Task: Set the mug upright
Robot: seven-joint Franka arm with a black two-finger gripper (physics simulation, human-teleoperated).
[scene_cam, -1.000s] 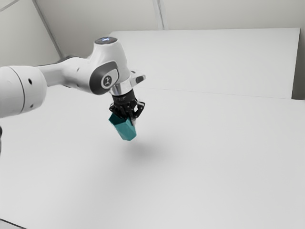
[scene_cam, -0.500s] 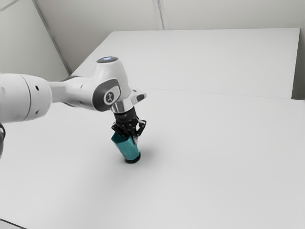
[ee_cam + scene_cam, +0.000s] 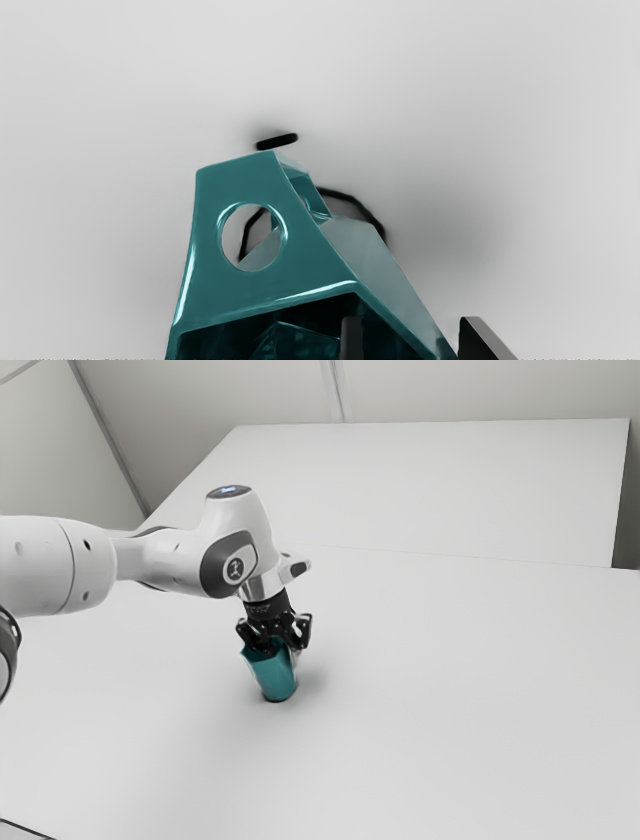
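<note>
The teal mug [image 3: 275, 675] stands on its base on the white table, close to upright in the exterior view, with its mouth up. At its rim is the gripper [image 3: 281, 644], open, pointing down. In the wrist view the mug [image 3: 295, 200] shows its flat handle side with a round hole and its dark inside. The gripper [image 3: 411, 327] straddles one wall there: one finger is inside the mouth, the other outside, with gaps between the fingers and the wall. The lower inside of the mug is hidden.
The white table [image 3: 450, 690] extends around the mug. A pale raised panel [image 3: 430, 490] stands beyond it in the exterior view. Dark marks lie on the tabletop beside the mug's base in the wrist view.
The mug came down from the air to the table, then swung from a tilt to nearly upright. My hand moved down with it, then slightly toward the exterior view's right, and let go.
</note>
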